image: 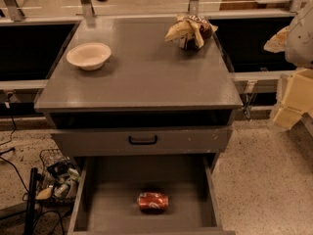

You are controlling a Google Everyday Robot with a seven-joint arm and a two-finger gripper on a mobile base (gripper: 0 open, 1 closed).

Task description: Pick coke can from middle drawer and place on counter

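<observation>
Coke can lying on its side in the open middle drawer.
We see it toward the drawer's front, below the counter, which carries a bowl and a snack bag. The gripper hangs at the right edge, well apart, and it is open.

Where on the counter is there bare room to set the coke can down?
The counter is bare across its front half, ahead of the bowl and snack bag, and in the strip between them. Its back corners are taken. The gripper hangs off its right side.
</observation>
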